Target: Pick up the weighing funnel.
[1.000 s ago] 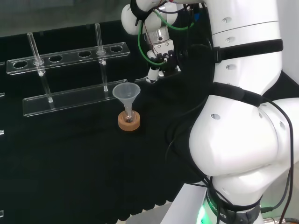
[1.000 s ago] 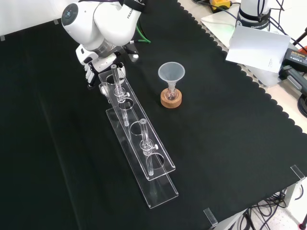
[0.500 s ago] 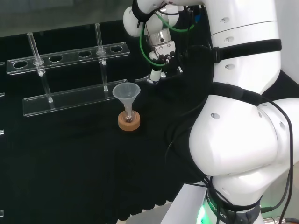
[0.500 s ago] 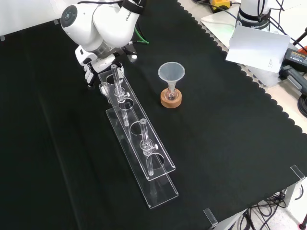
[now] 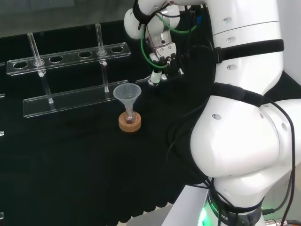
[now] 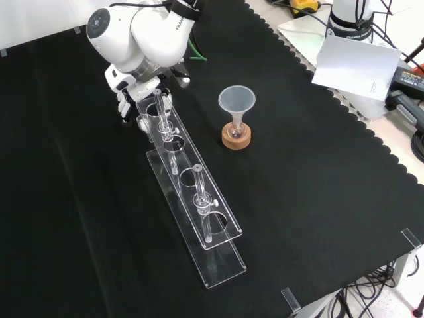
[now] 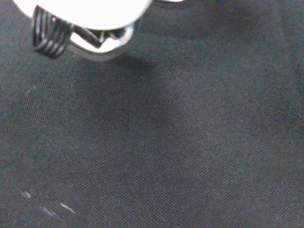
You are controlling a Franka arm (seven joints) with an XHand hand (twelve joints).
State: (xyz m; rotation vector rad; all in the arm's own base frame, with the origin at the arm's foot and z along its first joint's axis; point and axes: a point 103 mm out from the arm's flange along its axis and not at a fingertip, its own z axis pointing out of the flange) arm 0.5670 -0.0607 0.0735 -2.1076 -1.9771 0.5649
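Robot hand (image 6: 126,99) hung low over the black-clothed desk (image 6: 318,185), beside the clear plastic tube rack (image 6: 218,260); its grip could not be told.

Black cloth (image 6: 318,199) with scalloped edge; pale benchtop (image 6: 395,151) and cables (image 6: 361,286) beyond it.

Lab bench setting: black cloth (image 6: 318,172), clear test-tube rack (image 6: 222,265) with empty holes (image 6: 161,109), funnel (image 6: 236,101) in small flask (image 6: 236,126) on cork ring (image 6: 236,138), white robot arm (image 6: 142,30) alongside.

Matt woven cloth (image 7: 190,142); glossy clear rack (image 6: 225,262); cork ring (image 6: 236,138).
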